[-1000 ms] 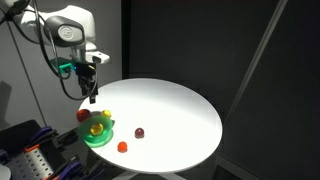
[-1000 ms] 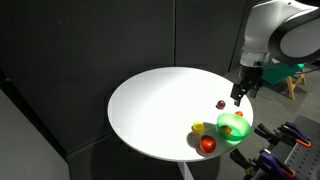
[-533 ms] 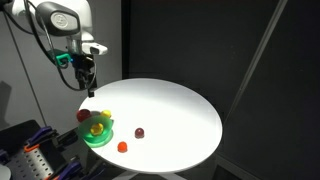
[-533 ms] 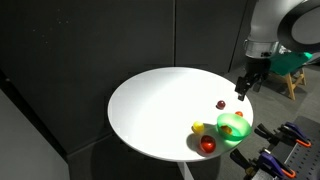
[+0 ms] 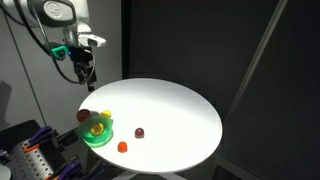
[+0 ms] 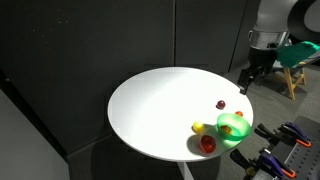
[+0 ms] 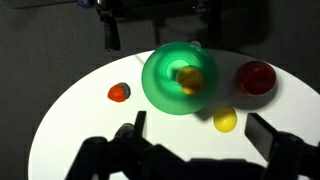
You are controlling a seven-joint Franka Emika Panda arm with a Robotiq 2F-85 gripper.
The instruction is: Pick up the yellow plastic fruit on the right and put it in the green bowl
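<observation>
The jaws are open wide and hold nothing. In the wrist view they are the two dark shapes at the bottom of the frame. In both exterior views they hang high up, well above the things on the tabletop.

The yellow plastic fruit lies inside the green bowl, a little right of the middle of the wrist frame. So the job looks done to me. But there is another yellow piece too. It lies on the tabletop just beside the bowl, at its lower right. I cannot be sure which of the two the task means.

A big red ball sits just beside the bowl on the right. A small orange-red piece lies near it on the left.

What could go wrong? The bowl stands close to the tabletop's edge, at the lower left in an exterior view. If the jaws came down again and bumped it, the bowl could slide off and spill the fruit. The round pieces could roll away with one small push. The jaws could also grab the wrong yellow piece, as the two look alike.
</observation>
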